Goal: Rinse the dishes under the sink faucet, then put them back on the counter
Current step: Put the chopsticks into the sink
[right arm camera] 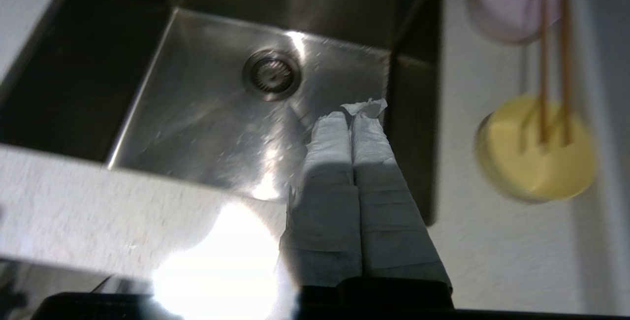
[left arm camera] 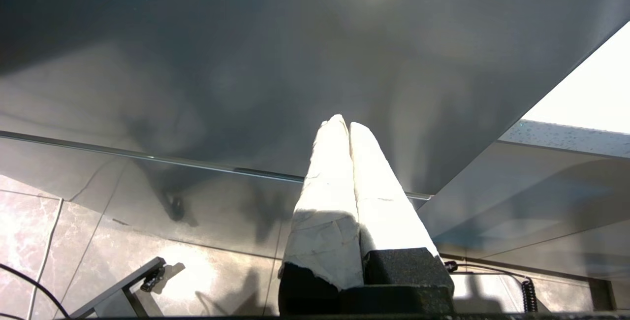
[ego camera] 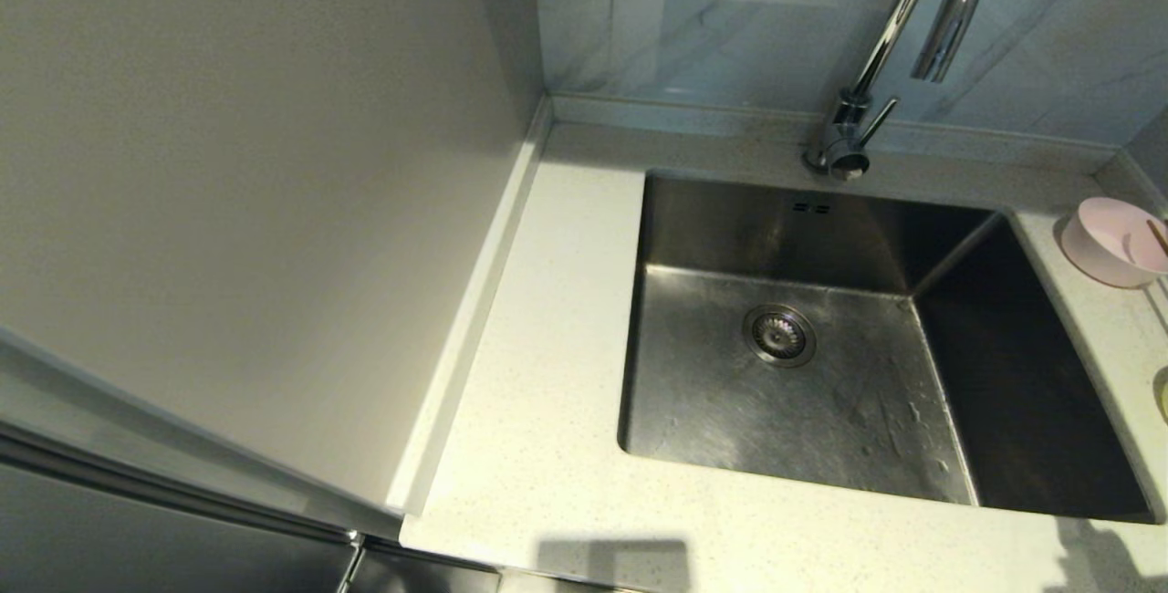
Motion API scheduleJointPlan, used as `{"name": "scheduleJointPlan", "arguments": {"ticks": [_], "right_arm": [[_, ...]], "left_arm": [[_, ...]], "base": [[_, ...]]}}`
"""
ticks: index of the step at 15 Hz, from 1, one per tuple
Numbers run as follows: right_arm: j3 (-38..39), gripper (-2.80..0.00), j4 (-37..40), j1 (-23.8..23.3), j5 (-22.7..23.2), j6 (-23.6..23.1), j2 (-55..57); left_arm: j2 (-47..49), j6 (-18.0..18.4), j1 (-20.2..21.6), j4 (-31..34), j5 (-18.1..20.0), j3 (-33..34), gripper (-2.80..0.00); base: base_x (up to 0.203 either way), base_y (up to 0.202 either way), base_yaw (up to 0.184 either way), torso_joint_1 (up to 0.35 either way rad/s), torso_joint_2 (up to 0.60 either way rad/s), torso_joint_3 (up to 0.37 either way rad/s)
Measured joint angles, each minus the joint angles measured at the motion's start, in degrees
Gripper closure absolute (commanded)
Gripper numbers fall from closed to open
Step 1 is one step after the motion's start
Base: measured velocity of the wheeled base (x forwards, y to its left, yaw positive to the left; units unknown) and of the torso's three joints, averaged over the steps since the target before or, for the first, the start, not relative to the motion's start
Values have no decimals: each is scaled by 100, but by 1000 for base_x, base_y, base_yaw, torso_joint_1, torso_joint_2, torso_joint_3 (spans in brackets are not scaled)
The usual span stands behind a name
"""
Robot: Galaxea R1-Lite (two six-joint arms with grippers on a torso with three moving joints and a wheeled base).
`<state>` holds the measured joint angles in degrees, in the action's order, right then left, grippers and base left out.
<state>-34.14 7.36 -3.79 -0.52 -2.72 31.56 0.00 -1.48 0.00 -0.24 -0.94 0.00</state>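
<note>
The right hand (right arm camera: 350, 115), clenched and empty, hangs in front of the sink (right arm camera: 206, 128) while the pink bowl (right arm camera: 512, 5) and yellow bowl (right arm camera: 534, 162), bridged by two chopsticks (right arm camera: 543, 64), wait on the bench (right arm camera: 472, 241); a careless reach could send the loose sticks rolling off.

A blue-grey marbled wall tile (ego camera: 730, 18) is seen along the back, veined faintly and lit with soft reflections. On the left a plain beige side panel (ego camera: 255, 210) is shown, smooth and matt, bordered below by a pale trim strip (ego camera: 182, 447) – beneath it a dark glossy cabinet front (ego camera: 137, 538) is caught. In the left wrist view a grey glossy cabinet door (left arm camera: 246, 64) is filled with dim reflections, and a marbled brown floor tile (left arm camera: 29, 221) with pale grout lines is lit by a bright patch – black cables are trailed across it
</note>
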Motion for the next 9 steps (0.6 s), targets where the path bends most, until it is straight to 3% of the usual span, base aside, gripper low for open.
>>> {"name": "scheduleJointPlan", "arguments": {"ticks": [2,5,7,9], "right_arm": [[-1665,0,1076,-235,-191,-264,863],[-3719,0,3313,-629,-347,-850,2038],[-4255,0,4487,-988,-395,-1643,2627],[-4394,0,4858,-1253,-401,-2306,3045]], "left_arm": [[0,1,0,1,0,0,0],[0,1,0,0,1,0,0],[0,3,0,0,0,0,0],[0,0,-2,2,0,0,0]], "base": [[0,0,0,0,0,0],[0,0,0,0,0,0],[0,0,0,0,0,0],[0,0,0,0,0,0]]}}
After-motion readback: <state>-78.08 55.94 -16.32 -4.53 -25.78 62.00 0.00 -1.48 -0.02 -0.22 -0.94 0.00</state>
